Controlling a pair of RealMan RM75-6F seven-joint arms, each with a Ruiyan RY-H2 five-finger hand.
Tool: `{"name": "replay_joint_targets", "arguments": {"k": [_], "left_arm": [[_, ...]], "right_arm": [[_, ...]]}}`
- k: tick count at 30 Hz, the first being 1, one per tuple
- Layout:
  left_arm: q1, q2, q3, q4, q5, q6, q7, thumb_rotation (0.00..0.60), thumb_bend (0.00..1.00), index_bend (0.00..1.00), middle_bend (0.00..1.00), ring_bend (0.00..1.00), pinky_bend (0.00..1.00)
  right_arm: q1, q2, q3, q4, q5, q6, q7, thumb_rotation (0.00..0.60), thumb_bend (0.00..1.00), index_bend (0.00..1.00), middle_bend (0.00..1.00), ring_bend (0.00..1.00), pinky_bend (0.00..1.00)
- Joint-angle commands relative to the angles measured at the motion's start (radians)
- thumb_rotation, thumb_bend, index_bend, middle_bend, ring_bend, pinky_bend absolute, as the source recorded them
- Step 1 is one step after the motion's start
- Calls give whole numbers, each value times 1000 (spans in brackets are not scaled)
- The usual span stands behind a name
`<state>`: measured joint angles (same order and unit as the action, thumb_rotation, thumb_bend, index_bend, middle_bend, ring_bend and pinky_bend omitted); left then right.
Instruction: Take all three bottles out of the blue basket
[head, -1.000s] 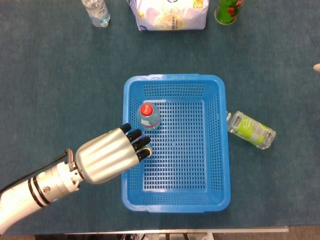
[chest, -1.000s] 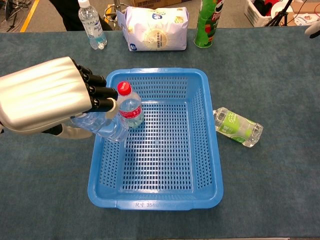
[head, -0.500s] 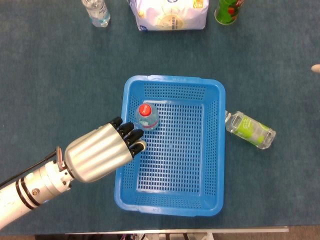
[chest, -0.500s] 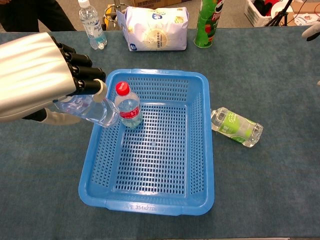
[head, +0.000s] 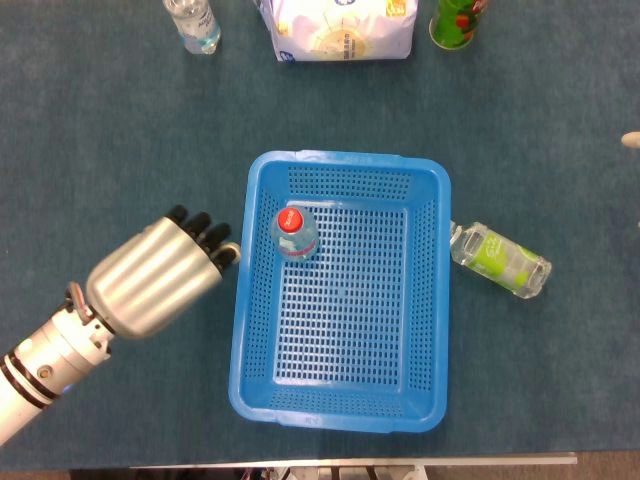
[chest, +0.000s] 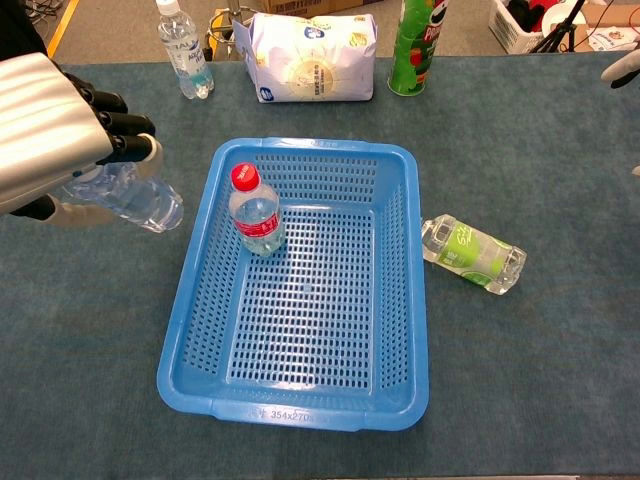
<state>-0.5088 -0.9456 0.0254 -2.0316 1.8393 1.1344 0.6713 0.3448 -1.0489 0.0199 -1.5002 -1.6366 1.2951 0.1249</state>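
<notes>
1 clear bottle (chest: 128, 197) lies gripped in the left hand (chest: 45, 135), held left of the blue basket (chest: 190, 300) and outside its rim. A red-capped bottle (chest: 256, 212) stands upright in the basket's perforated plastic grid. A green-labelled bottle (chest: 472, 253) lies on its side on the teal cloth just right of the basket. Far back stand a water bottle (chest: 184, 52), a white bag (chest: 310, 55) and a green can (chest: 414, 45). The right hand (chest: 624, 67) barely shows; its state is unclear.

Glossy perforated plastic basket (chest: 190, 310), brushed-metal robot hand (head: 150, 275), seemingly matt cloth table (chest: 560, 380).
</notes>
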Motion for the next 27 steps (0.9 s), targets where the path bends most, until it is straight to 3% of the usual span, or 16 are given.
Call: {"name": "replay_joint_targets", "arguments": {"k": [1,10,18,23,27], "left_arm": [[32,10,-3,5,-114,-42,69,600,277,587,584,517,689],[54,22,-11,-30,-393,-110,257,600,276,437,489,449,679],[42,23,-11,-91,-599,-99,389,600,254,198,214,302,632],[30,15,-12,-102,-611,-78,389,600,181,96,66,205,566],[24,0,-15,-83,-532,-57,348,600,174,90,44,186,519]], "right_arm": [[1,-2,-1,2,2,-4,0,600,0,245,303,314,579],[5,-7,-3,8,12,-21,2,600,0,245,303,314,579],[6,-15,-5,14,13,-26,6,600,0,245,303,314,580],[6,-16,-6,15,15,-27,7,600,0,245,303,315,579],[7,-18,-6,18,15,-28,9,600,0,245,303,314,579]]}}
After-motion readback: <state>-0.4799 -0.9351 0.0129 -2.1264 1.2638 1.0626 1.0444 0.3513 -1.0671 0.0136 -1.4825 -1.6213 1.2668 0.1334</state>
